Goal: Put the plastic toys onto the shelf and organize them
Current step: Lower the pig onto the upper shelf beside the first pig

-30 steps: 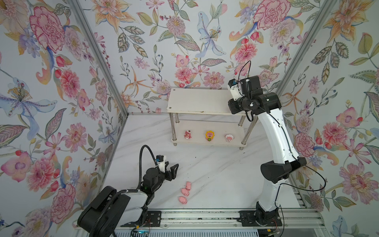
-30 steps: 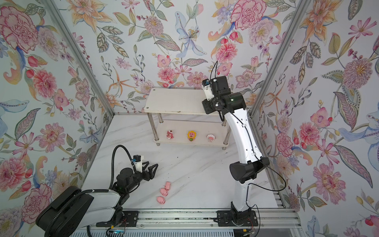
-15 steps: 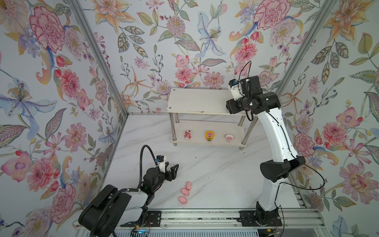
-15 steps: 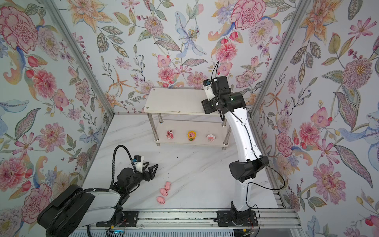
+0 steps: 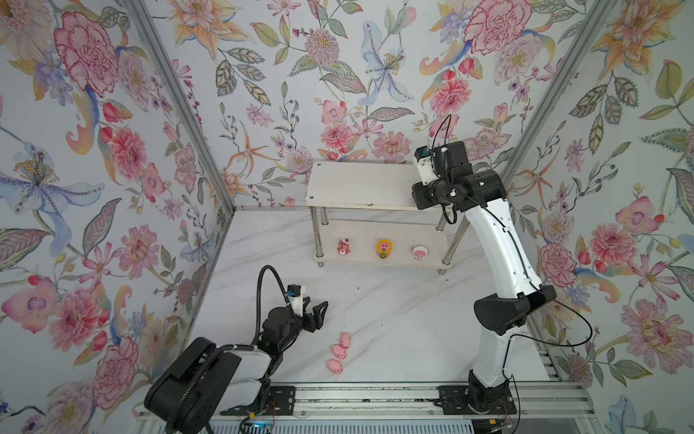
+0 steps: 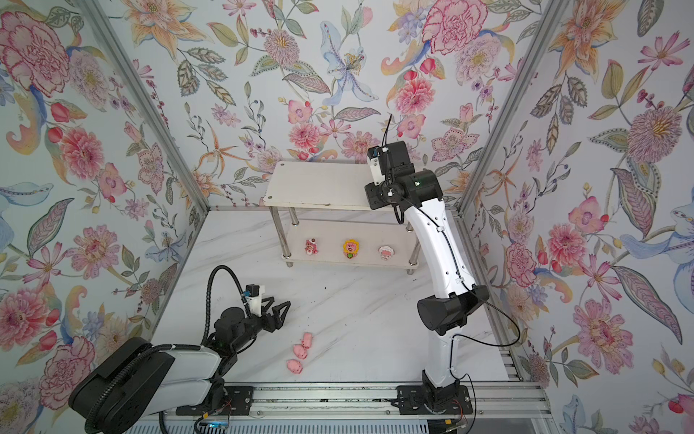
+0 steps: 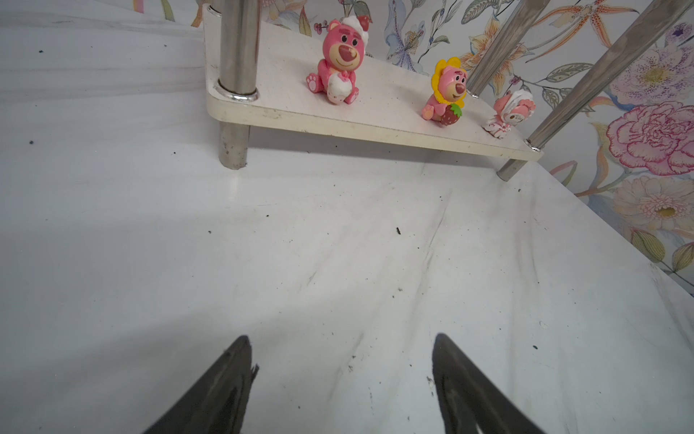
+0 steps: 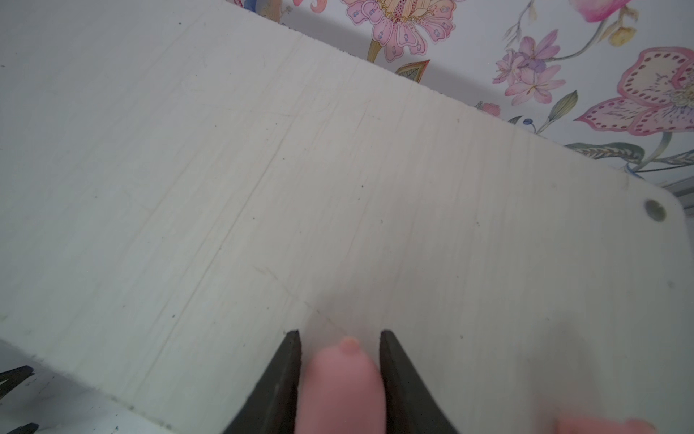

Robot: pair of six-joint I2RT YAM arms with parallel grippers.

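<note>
Right arm's elbow has eased leftward, wrist poised over the top tier of the shelf (image 5: pixel 360 184), right end.
Right end effector (image 8: pixel 340 332) is narrowly closed on a pink pig (image 8: pixel 341 383) over the board. Light, smooth and rounded, the pig likely slips unless pinched across the flanks. Left end effector (image 7: pixel 341 337) gapes empty near three pigs (image 5: pixel 339 350) on the desk (image 5: pixel 394 319); bear figurines (image 5: pixel 383 248) line the lower tier.

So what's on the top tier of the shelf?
In a top view the top tier looks bare, but the right arm covers one end. There the right wrist view shows a pink pig in the right gripper, plus a pink blur I can't identify.
</note>
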